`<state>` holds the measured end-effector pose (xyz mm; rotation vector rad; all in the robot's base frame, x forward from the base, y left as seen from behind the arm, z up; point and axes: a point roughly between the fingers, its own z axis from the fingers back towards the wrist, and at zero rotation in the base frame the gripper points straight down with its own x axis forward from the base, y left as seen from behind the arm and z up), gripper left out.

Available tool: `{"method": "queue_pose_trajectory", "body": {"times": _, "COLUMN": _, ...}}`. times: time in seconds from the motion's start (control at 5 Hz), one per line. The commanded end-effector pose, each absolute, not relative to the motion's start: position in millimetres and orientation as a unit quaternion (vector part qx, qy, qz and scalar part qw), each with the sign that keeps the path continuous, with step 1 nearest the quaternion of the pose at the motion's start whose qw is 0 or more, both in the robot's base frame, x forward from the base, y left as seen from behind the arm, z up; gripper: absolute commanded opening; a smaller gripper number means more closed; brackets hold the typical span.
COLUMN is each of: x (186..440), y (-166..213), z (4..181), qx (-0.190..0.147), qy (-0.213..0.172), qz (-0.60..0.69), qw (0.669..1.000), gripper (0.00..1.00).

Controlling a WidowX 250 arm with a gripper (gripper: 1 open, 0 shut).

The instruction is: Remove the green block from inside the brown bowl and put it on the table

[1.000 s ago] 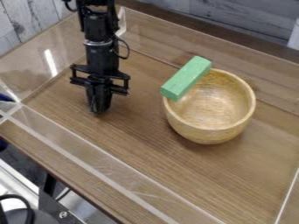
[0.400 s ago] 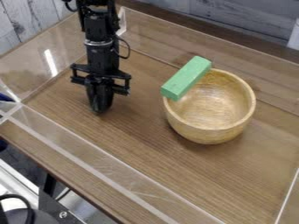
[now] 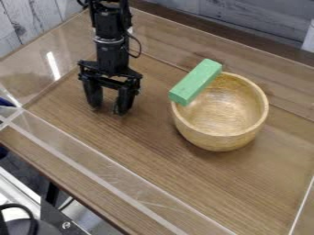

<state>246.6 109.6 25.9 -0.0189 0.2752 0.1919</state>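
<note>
"Green block (image 3: 196,81) first: where was it?"

"Slanted across the upper-left rim of the bowl (image 3: 221,116) as the camera saw it, one end reaching out past the rim."

"Any room around it?"

"Bare wood of the table (image 3: 172,182) ran below the bowl in the view, and more lay between bowl and gripper (image 3: 108,103). The clear wall (image 3: 113,186) edged the lower left, well apart from both block and bowl."

"What else stood about?"

"Beyond that wall, a dark cable (image 3: 22,213) curled in the bottom-left corner. The arm (image 3: 110,32) came down from the top, left of the block. Nearest to the block was the bowl itself, its rim right under it."

"And the jaws?"

"Open, tips parted low over the wood, with the block well apart from them."

"Had anything changed?"

"A second before, the tips were together and a little farther left. Block and bowl looked the same as then."
</note>
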Motion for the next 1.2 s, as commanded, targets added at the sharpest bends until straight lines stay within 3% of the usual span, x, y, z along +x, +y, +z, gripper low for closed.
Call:
{"method": "queue_pose_trajectory", "body": {"times": 0.0, "x": 258.2, "y": 112.3, "z": 83.7, "qx": 0.017, "qy": 0.080, "qz": 0.091, "qw": 0.993, "gripper": 1.00}}
{"method": "queue_pose_trajectory", "body": {"times": 0.2, "x": 269.3, "y": 104.1, "z": 126.8, "qx": 0.016, "qy": 0.051, "qz": 0.096, "qw": 0.994, "gripper": 1.00}}
{"method": "queue_pose_trajectory", "body": {"times": 0.4, "x": 269.3, "y": 105.1, "z": 113.7, "qx": 0.021, "qy": 0.066, "qz": 0.109, "qw": 0.992, "gripper": 1.00}}
{"method": "queue_pose_trajectory", "body": {"times": 0.8, "x": 269.1, "y": 121.3, "z": 81.0, "qx": 0.022, "qy": 0.036, "qz": 0.131, "qw": 0.991, "gripper": 1.00}}
{"method": "queue_pose_trajectory", "body": {"times": 1.0, "x": 267.0, "y": 113.0, "z": 85.6, "qx": 0.018, "qy": 0.028, "qz": 0.111, "qw": 0.993, "gripper": 1.00}}
